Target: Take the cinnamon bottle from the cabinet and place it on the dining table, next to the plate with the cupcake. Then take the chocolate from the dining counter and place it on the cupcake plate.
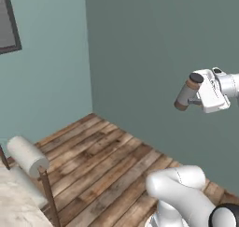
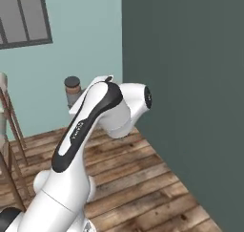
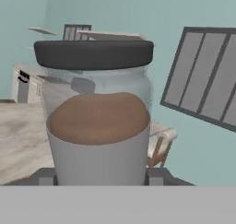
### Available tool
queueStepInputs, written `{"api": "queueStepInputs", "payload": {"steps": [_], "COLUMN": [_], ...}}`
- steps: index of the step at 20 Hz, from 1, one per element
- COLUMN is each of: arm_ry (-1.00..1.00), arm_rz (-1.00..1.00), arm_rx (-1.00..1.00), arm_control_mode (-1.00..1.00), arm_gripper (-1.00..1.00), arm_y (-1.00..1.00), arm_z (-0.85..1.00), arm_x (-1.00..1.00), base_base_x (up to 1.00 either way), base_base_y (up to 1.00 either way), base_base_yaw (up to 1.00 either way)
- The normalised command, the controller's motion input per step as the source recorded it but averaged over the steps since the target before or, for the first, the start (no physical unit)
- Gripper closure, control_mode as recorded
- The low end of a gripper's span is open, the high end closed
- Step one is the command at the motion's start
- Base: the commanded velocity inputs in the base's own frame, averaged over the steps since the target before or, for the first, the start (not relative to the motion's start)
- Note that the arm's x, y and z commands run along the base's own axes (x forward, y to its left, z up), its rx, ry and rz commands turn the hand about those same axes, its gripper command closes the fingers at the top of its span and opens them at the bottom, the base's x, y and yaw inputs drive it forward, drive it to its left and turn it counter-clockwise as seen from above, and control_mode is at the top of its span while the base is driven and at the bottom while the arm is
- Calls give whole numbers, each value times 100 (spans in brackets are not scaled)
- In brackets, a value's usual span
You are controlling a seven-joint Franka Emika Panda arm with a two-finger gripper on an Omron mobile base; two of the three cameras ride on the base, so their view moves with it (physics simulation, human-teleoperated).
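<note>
From the left base view the hand [image 1: 196, 99] grasps the cinnamon bottle [image 1: 187, 92], carried in the air with the counter [image 1: 11, 205] far down to its left. The right base view shows the bottle's cap above the arm. In the hand view the bottle sits between the fingers: the carry step, with the next move needing a swing toward the counter and the plate

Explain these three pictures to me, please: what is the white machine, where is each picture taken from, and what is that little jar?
The white machine is a robot arm on a base that can drive, in a simulated kitchen. Two pictures come from cameras on the base, behind the arm to its left and right. The third comes from a camera on the hand, looking along the gripper. The gripper is shut on the cinnamon bottle, a small cylinder with a dark cap, carried in the air above a wooden floor. At the lower left of the left base view, the corner of the marbled dining table shows beside a chair.
</note>
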Motion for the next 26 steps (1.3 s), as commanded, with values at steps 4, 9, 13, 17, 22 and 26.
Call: {"api": "queueStepInputs", "payload": {"steps": [4, 9, 13, 17, 22, 26], "arm_ry": [0, 0, 0, 0, 0, 0], "arm_rz": [0, 0, 0, 0, 0, 0], "arm_rx": [0, 0, 0, 0, 0, 0], "arm_control_mode": [100, 100, 100, 100, 100, 100], "arm_gripper": [100, 100, 100, 100, 100, 100], "arm_y": [0, 0, 0, 0, 0, 0], "arm_z": [0, 0, 0, 0, 0, 0], "arm_x": [0, 0, 0, 0, 0, 0], "base_base_x": [70, 78, 81, 86, 87, 78], "base_base_y": [-7, -23, -31, -16, 0, 0], "base_base_yaw": [46, 21, 9, 18, 32, 43]}}
